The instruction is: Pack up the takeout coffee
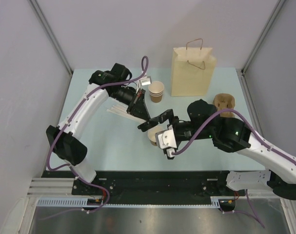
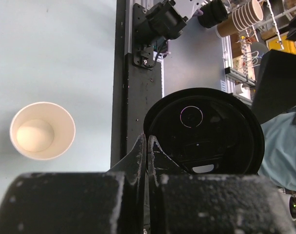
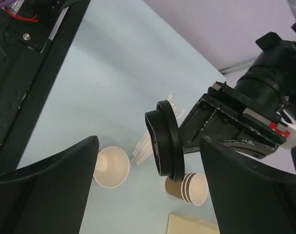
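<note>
Left wrist: L gripper [image 2: 147, 142] is clamping the rim of the black lid [image 2: 206, 129], fingers pinched tight w/ the edge between them. Holding it by the edge is leaving the underside free, prob so it can seat onto a cup mouth. Takeout cup [image 2: 42, 130] is standing upright on the table [image 2: 65, 48], lidless, looks empty. It's sitting off to the side of the lid, not under it.

Right wrist: R gripper [image 3: 148, 140] is hanging wide open, gripping nothing. It's looking across at the lid edge-on; the lid is tilting close to vertical, up in the air. Top view is showing the R gripper right beside the lid near table centre. My read is it's moving in to take the lid from the L gripper.

Further out: a stack of lidless cups [image 1: 156, 91] and white stirrers [image 1: 119, 109] are lying behind the L arm. The paper bag [image 1: 192, 73] is standing upright at the far edge and a cup carrier [image 1: 224, 104] is sitting by its right side, both well apart from the cup.

Judgement: capping is in progress, bagging not yet begun. Lid needs levelling and centring first. The cup looks light, so pressing w/o a brace is risking a tip-over.
</note>
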Motion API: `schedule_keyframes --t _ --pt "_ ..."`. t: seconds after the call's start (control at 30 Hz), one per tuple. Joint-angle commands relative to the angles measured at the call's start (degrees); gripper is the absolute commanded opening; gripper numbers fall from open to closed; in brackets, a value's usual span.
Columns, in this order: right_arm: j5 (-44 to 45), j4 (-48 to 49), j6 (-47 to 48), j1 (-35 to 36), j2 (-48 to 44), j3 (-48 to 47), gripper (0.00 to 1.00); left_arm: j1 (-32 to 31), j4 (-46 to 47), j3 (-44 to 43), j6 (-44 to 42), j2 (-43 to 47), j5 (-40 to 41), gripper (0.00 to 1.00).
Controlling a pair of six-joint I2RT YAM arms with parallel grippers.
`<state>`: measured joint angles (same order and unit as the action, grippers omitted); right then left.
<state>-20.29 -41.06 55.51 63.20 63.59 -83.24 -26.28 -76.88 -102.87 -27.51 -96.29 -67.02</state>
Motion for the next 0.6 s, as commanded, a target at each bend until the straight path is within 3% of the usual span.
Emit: schedule_keyframes --t 0.0,0.13,0.33,0.47,0.53,0.57 --pt "5.26 -0.51 1.89 1.22 1.44 -0.08 0.89 -1.57 -2.13 0.30 -2.90 2.77 -2.85 0.00" --pt "6.93 -0.25 2.24 1.31 3.11 0.36 0.81 -3.60 -1.87 1.97 -2.73 3.48 -1.97 0.00" --pt "8.52 -0.51 1.36 1.31 4.17 1.15 0.61 -4.48 -2.22 2.94 -2.73 3.48 -2.14 0.00" --pt "8.43 -0.52 0.31 1.31 4.52 1.42 0.42 -4.57 -2.31 2.50 -2.47 2.95 -2.59 0.00" --pt "8.17 -0.25 -0.39 1.23 4.43 1.42 0.30 -4.65 -1.70 2.59 -1.68 3.04 -2.15 0.18" --pt "7.99 -0.25 -1.79 1.14 4.43 1.33 0.26 -4.48 -0.39 3.02 -1.15 3.56 -1.88 0.31"
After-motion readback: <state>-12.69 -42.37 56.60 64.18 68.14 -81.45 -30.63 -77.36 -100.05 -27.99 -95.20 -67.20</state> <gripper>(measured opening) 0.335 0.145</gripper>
